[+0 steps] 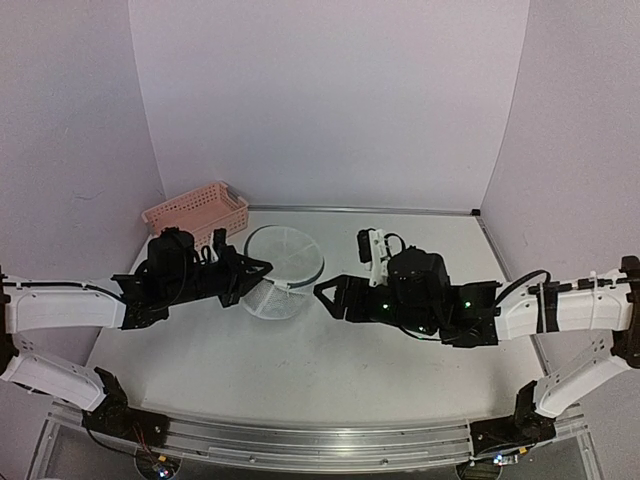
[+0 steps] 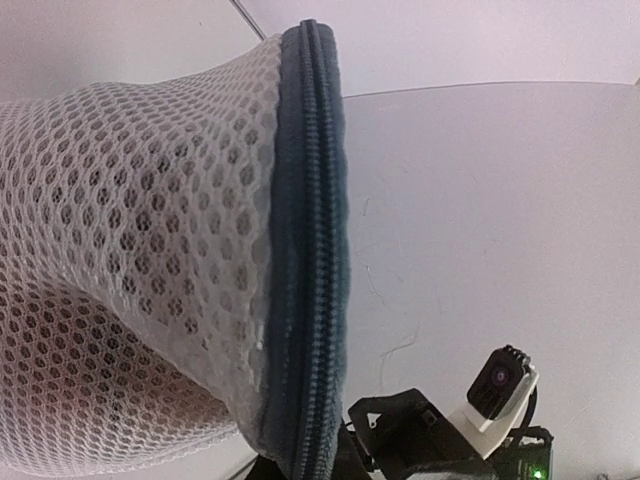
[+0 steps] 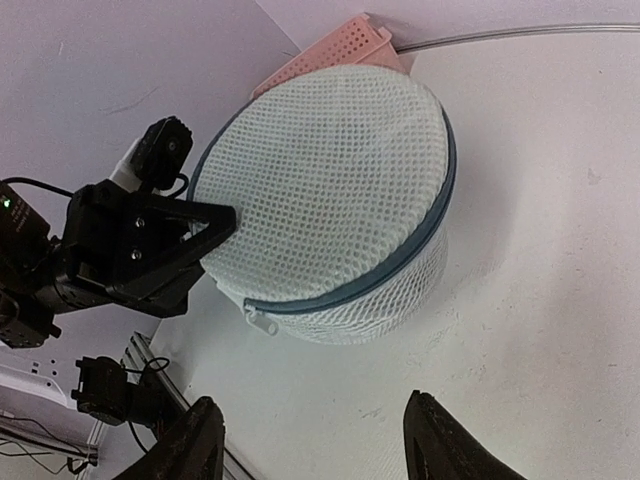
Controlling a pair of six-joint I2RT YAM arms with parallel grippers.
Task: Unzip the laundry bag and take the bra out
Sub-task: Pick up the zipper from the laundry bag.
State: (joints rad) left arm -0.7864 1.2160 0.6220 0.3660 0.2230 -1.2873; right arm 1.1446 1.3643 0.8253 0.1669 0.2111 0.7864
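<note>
- Progress: v. early, we reckon. The laundry bag [image 1: 283,270] has its lid on, and the dark zip rim [image 3: 405,255] looks closed along every stretch we can see.
- Zip pull [image 3: 262,321]: small white tab at the bag's lower near side in the right wrist view, nothing on it.
- Bra: not visible. The mesh is too dense for us to tell what's inside.
- Bag position: held up above the tabletop [image 1: 330,370] by the left gripper, approx. centre, between the two arms, just in front of the pink basket [image 1: 198,211].
- Left fingers [image 3: 222,222]: closed tight, pinching the bag's left edge at the rim.
- Right fingers [image 3: 203,437]: spread wide, holding nothing, near the bag's zip side but apart from it.
- Left to do, in our judgement: catch the pull, run the zip round, fold the lid back, take the bra out, i.e. nearly all of it.
- Surface: pale grey, smooth, a few faint scuffs.
- Room: plain white panels [image 1: 330,100] on three sides, metal rail [image 1: 300,440] along the near edge.
</note>
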